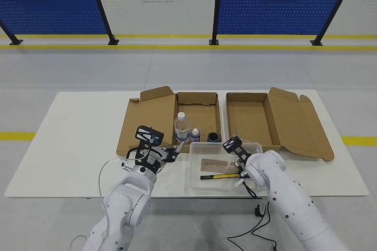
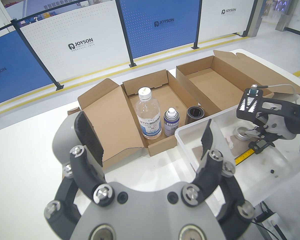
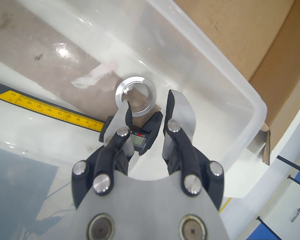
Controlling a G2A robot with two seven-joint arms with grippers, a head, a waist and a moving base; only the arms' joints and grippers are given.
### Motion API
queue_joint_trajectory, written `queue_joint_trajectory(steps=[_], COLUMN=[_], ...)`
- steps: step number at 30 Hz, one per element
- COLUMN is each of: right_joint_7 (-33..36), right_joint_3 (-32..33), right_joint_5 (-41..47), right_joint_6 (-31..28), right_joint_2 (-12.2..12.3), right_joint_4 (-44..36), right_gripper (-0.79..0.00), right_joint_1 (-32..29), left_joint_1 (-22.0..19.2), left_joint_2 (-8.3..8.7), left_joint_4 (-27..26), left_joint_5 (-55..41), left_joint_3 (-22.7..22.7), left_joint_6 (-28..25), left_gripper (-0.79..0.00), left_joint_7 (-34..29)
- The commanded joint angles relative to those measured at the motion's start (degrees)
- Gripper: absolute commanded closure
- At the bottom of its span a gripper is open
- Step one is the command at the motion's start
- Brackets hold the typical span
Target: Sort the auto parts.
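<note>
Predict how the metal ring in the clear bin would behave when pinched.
The metal ring looks rigid and polished, so it may slip in a grip. Lying flat in the clear bin, it probably won't roll unless tipped on edge.

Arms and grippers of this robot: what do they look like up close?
The left arm and right arm are smooth white shells. The left gripper and right gripper match: grey metal base, black links with round silver bolts, two curved silver fingers lined with black ribbed pads. A black cable hangs by the right arm.
</note>
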Motion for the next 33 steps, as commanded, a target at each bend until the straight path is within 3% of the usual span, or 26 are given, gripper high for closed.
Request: queue_joint_trajectory(steps=[1,20,33], right_joint_7=[0.1,-0.3,3.2], right_joint_3=[-0.3,-1.9,-0.3], right_joint_5=[-0.1,-0.8,5.6], right_joint_6=[0.3,0.1,-3.2], right_joint_2=[-0.2,-1.6,-1.9], right_joint_4=[0.5,4.8,3.7], right_gripper=[-0.314,-0.326,-0.329], right_joint_1=[0.3,2.4,2.4], left_joint_1=[0.0,0.0,0.0], left_joint_2=[0.00,0.00,0.00], left_joint_4=[0.0,0.0,0.0], left_joint_5=[0.0,0.0,0.0], left_joint_3=[0.0,0.0,0.0], left_joint_6=[0.0,0.0,0.0], left_gripper=[-0.785,-0.785,-0.785], left_joint_7=[0.0,0.0,0.0])
